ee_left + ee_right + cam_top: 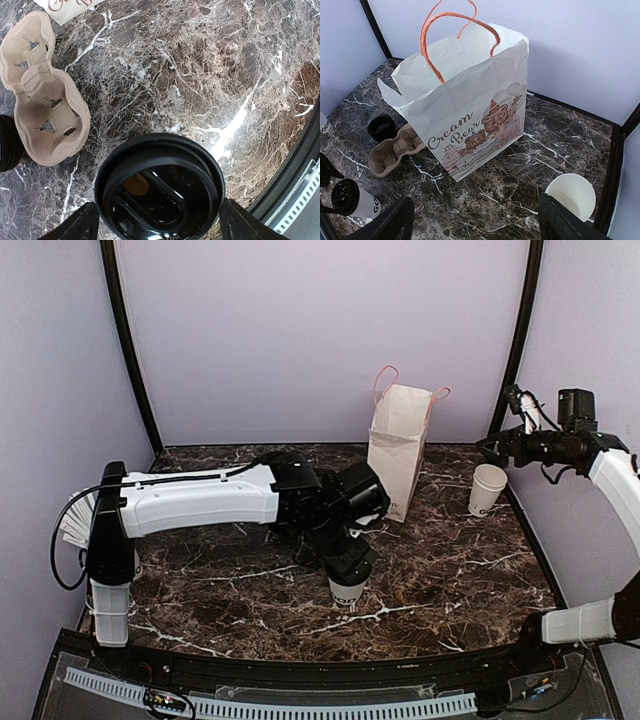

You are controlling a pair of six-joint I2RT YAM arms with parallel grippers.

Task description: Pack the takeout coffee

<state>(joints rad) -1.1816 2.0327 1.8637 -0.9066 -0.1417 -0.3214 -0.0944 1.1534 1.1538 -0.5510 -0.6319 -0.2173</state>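
Note:
The takeout coffee (347, 592) stands on the marble table near the middle front, white with a black lid (159, 185). My left gripper (348, 572) hangs right over it. In the left wrist view the gripper (159, 204) is open, with its two fingers spread wide on either side of the lid. The cup also shows in the right wrist view (352, 200), with lettering on its side. The white "Cream Bear" paper bag (398, 452) stands open behind it, with orange handles. My right gripper (492, 447) is raised at the far right, open and empty (476, 212).
A lidless white cup (487, 489) stands right of the bag (571, 196). A cardboard cup carrier (394, 150) lies left of the bag, with a black lid (382, 127) beside it. A cup of white straws (76, 520) sits at the far left.

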